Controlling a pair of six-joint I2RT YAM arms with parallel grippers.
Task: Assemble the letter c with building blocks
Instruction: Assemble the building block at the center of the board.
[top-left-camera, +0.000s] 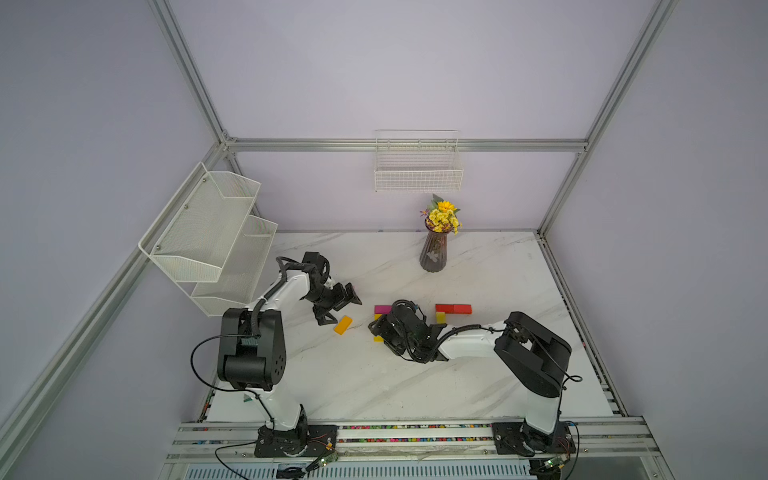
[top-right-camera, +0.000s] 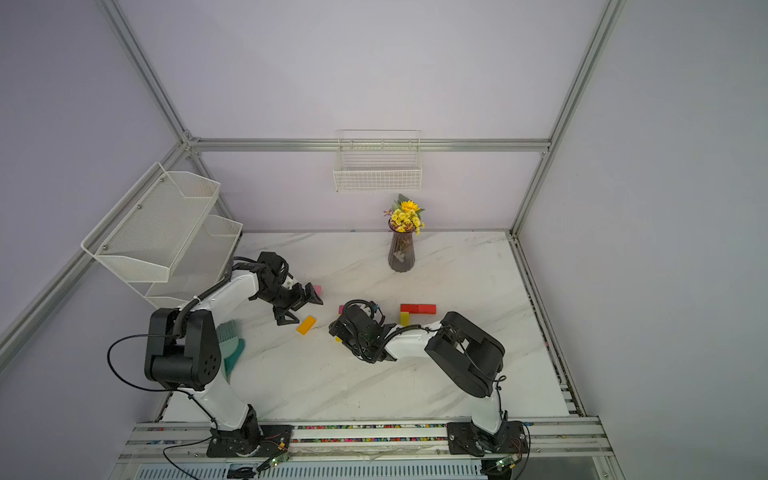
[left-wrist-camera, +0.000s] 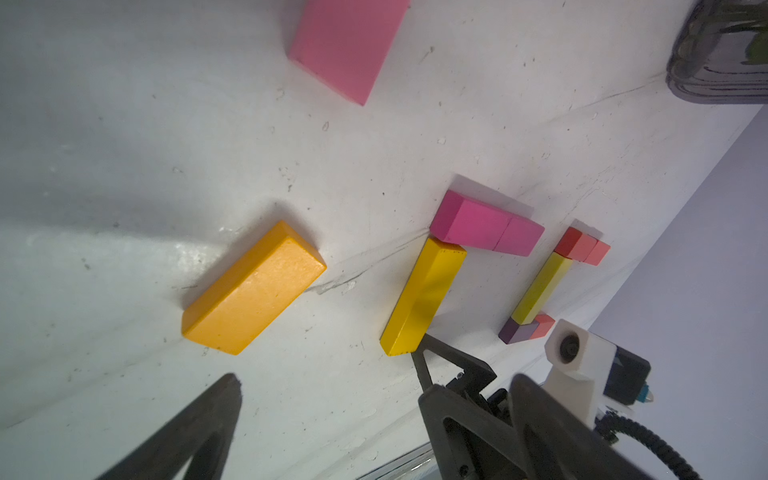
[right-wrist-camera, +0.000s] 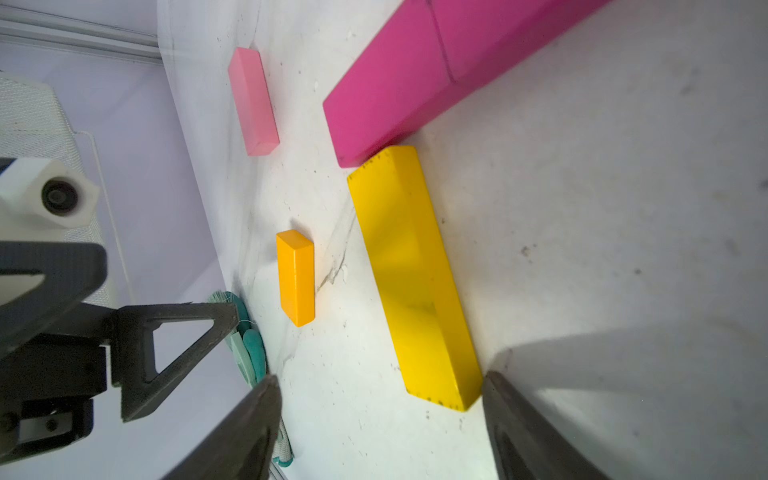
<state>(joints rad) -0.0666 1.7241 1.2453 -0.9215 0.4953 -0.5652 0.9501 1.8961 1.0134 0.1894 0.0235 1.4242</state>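
Left gripper (top-left-camera: 340, 307), centre-left in both top views: jaws spread wide, nothing in them, hanging over the marble table (top-left-camera: 374, 382). Orange block (top-left-camera: 343, 324) lies loose just below-right of it, askew. Pink block (top-right-camera: 317, 289) lies loose too, peeking out beside the upper finger in a top view.

Centre: right gripper (right-wrist-camera: 378, 376), jaws parted and gripping nothing. They straddle the near end of the long yellow block (right-wrist-camera: 415, 274). One finger looks to be at the block's corner, the other well clear. The far end of that block butts the magenta pair (right-wrist-camera: 415, 70), giving top bar plus spine.

Right of centre: red pair (top-left-camera: 453, 308), second yellow block (top-left-camera: 440, 317). The left wrist view shows a purple block (left-wrist-camera: 517, 331) and a red one at its foot, which reads as a finished C.

Step, by my guess: squaring the yellow spine; the bottom bar is missing. The next move probably calls for the left gripper to drop on the orange block, turn it and seat it against the spine's free end. The pink block would go beside it.
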